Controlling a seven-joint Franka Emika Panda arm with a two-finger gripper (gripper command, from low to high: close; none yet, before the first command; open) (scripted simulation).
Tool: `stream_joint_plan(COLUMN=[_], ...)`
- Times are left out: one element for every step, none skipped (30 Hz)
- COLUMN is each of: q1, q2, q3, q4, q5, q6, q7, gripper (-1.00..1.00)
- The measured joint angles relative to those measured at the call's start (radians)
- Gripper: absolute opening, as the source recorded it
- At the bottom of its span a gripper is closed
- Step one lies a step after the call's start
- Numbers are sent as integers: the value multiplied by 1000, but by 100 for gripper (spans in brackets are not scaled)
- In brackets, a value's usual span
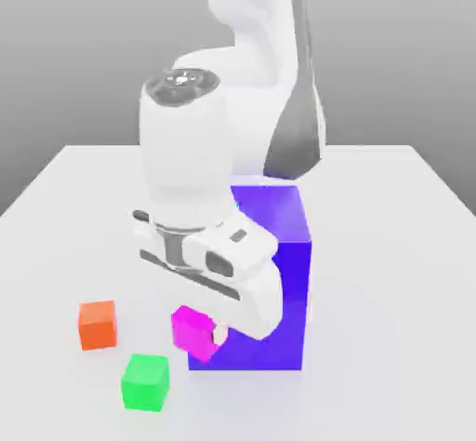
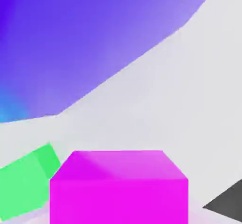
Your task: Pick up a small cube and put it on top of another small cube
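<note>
The small cube (image 1: 191,327), plain magenta-pink, sits between the fingers of my gripper (image 1: 197,335), which is shut on it, low over the white table. One pale fingertip (image 1: 220,335) shows against the cube's side towards the exterior view's right. In the hand view the small cube (image 2: 118,190) is close up. Whether the cube rests on the table or hangs just above it, I cannot tell. A green cube (image 1: 145,381) lies just in front of it, also seen as the green cube (image 2: 23,185) in the hand view.
A big blue-violet block (image 1: 279,244) stands directly behind the held cube, close to my hand, and shows as the blue-violet block (image 2: 94,38) in the hand view. An orange cube (image 1: 97,325) lies towards the exterior view's left. The white table (image 1: 390,272) extends to the exterior view's right.
</note>
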Motion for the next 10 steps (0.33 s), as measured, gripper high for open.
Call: stream_joint_plan(q1=[-3, -12, -27, -44, -64, -85, -101, -101, -101, -102], q2=[20, 47, 77, 109, 142, 176, 199, 199, 199, 199], q3=[3, 16, 38, 64, 92, 122, 144, 144, 144, 144], q4=[-5, -6, -4, -2, 1, 5, 7, 7, 7, 7], q5=[23, 61, 104, 151, 199, 247, 280, 280, 280, 280], q6=[21, 43, 66, 89, 113, 136, 152, 152, 152, 152], q7=[-25, -56, -90, -125, -160, -195, -219, -219, -219, -219], gripper=[-100, -100, -100, -100, -100, -100, 100, 100, 100, 100])
